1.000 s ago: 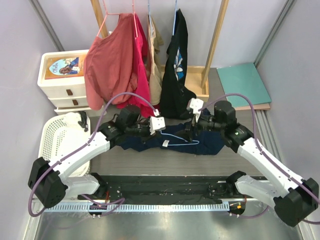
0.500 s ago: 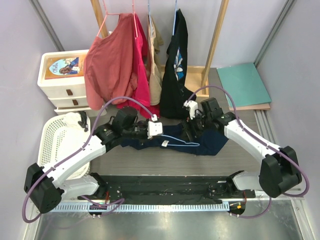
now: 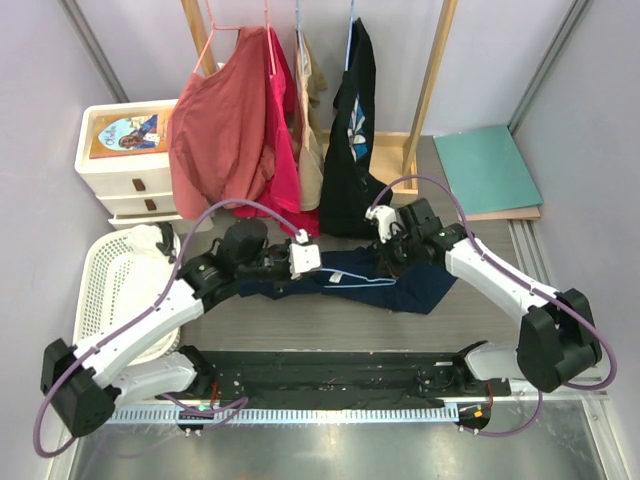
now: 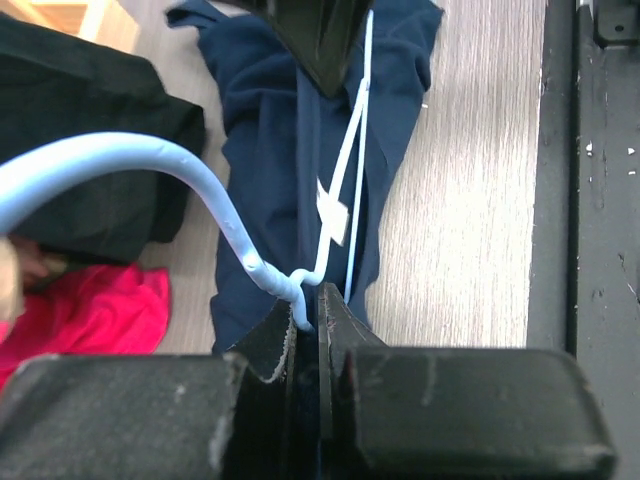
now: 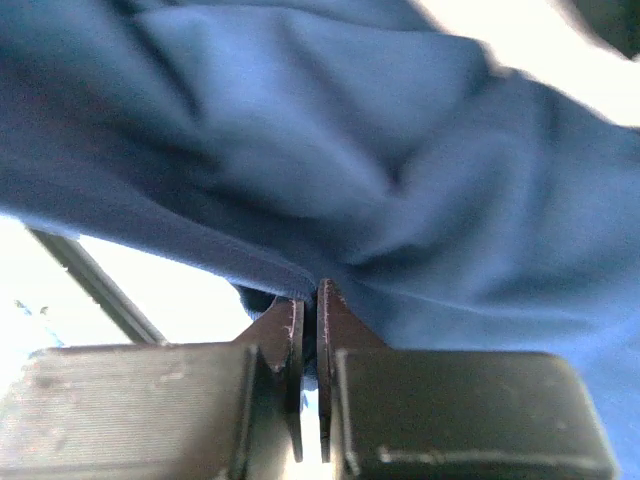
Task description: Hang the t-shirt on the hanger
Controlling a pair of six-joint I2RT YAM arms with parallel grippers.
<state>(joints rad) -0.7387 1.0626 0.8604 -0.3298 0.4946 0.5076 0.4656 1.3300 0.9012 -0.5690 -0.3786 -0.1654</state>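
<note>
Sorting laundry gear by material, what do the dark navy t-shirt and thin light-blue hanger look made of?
Dark navy t-shirt: soft matte cloth, probably cotton; folds and creases. Thin light-blue hanger: likely coated wire, smooth, glossy, twisted at the neck.

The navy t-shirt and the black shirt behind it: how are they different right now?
The navy t-shirt lies crumpled on the table; the black shirt hangs from the wooden rack. The navy t-shirt is plain; the black shirt bears a white-blue graphic. The right gripper pinches the navy t-shirt; nothing grips the black shirt. Both are dark cloth garments.
</note>
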